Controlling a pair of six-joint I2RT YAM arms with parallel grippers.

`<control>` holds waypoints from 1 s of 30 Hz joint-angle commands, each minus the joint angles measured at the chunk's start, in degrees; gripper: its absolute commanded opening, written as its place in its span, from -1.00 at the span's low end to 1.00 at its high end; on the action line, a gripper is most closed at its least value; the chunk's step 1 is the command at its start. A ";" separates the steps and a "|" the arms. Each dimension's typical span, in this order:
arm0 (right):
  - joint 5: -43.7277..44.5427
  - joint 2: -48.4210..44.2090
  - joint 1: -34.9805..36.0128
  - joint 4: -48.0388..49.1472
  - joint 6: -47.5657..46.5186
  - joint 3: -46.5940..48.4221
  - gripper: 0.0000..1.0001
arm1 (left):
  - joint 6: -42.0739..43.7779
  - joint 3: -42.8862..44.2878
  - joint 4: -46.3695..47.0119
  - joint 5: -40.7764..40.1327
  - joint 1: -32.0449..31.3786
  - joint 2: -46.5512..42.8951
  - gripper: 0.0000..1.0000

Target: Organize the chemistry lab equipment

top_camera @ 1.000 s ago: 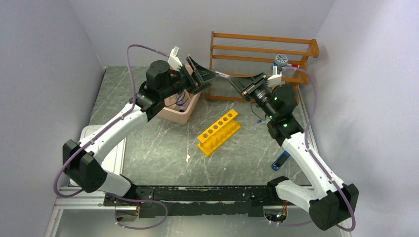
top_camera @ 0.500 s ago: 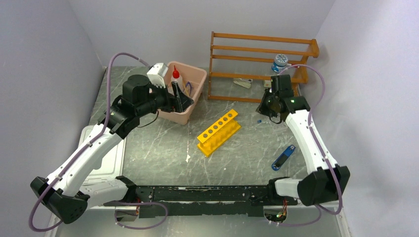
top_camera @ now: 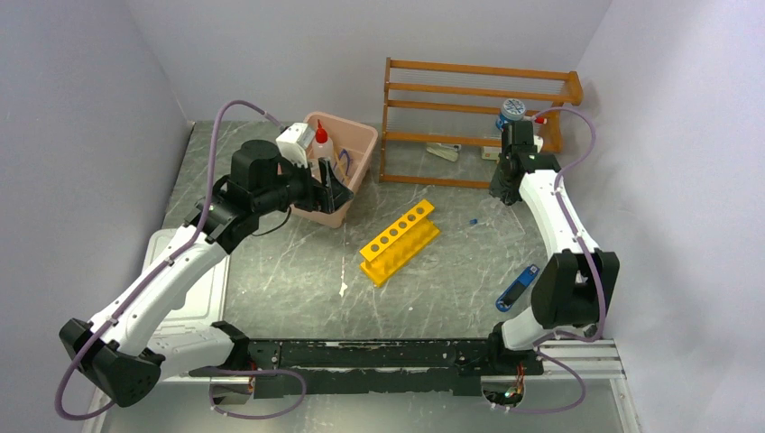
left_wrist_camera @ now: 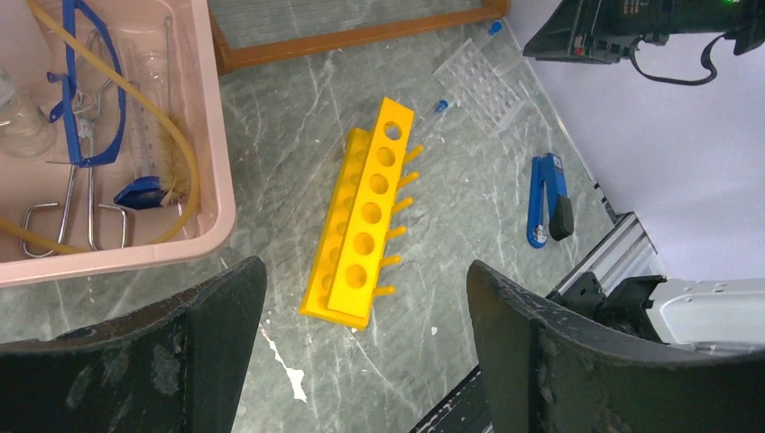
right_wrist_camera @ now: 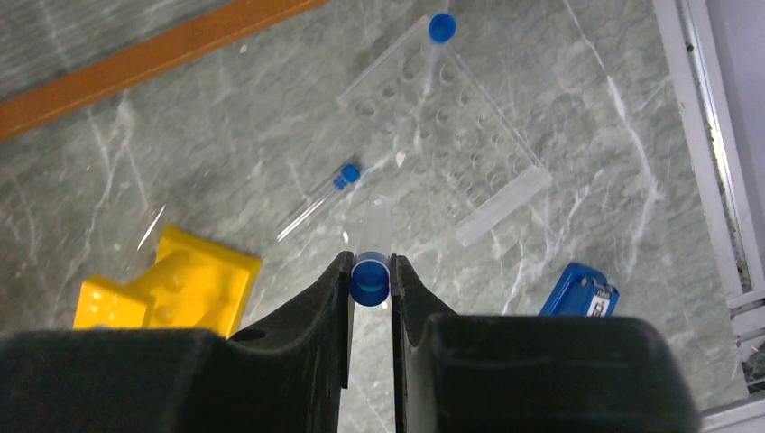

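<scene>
Seven entries on the counter (top_camera: 289, 262), near to far.

1. Clip (top_camera: 517, 289), blue, 4 o'clock, lying flat. Looks like hard plastic.
2. Rack (top_camera: 400, 241), yellow, holed, near the centre, set on a diagonal. It is probably light and stiff, and likely to skid if a tube goes in off-axis. Take it by a long edge.
3. Loose tube (right_wrist_camera: 320, 194), blue cap, flat on the counter at 2 o'clock, between rack and clear tray (right_wrist_camera: 447, 135). Thin, light and prone to roll. Take it across the cap end, where purchase looks surest.
4. Right pincer (right_wrist_camera: 370, 271), 2 o'clock, narrow, clamped on the blue cap of the held tube (right_wrist_camera: 378, 225), whose clear body reaches out past the fingertips. The tube looks light, slick and probably breakable. Gripped at the cap alone, the body may swing, so tilt it slowly.
5. Left pincer (left_wrist_camera: 361, 298), 10 o'clock, wide, holding nothing, at the tub's near edge.
6. Tub (left_wrist_camera: 117, 257), pink, 11 o'clock. Contents:
   - goggles (left_wrist_camera: 86, 90): light, with a scratchable lens
   - tongs (left_wrist_camera: 90, 216): stiff metal
   - tubing (left_wrist_camera: 180, 131): soft and springy
   - bottle (top_camera: 321, 149): upright, and it yields to a squeeze
7. Shelf (top_camera: 478, 70), wooden, 1 o'clock, against the far wall.
</scene>
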 commanded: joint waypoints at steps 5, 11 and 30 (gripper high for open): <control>1.54 6.64 -1.36 6.53 -1.25 2.26 -0.68 | 2.86 3.87 4.09 0.77 -0.25 6.17 0.68; 0.28 11.37 -1.72 7.16 -1.67 4.56 -0.68 | 4.27 7.79 4.29 1.82 -0.25 9.91 0.68; -4.57 16.10 -4.01 3.36 -3.91 7.58 -0.67 | 7.65 10.57 1.17 -3.74 -1.03 13.19 0.70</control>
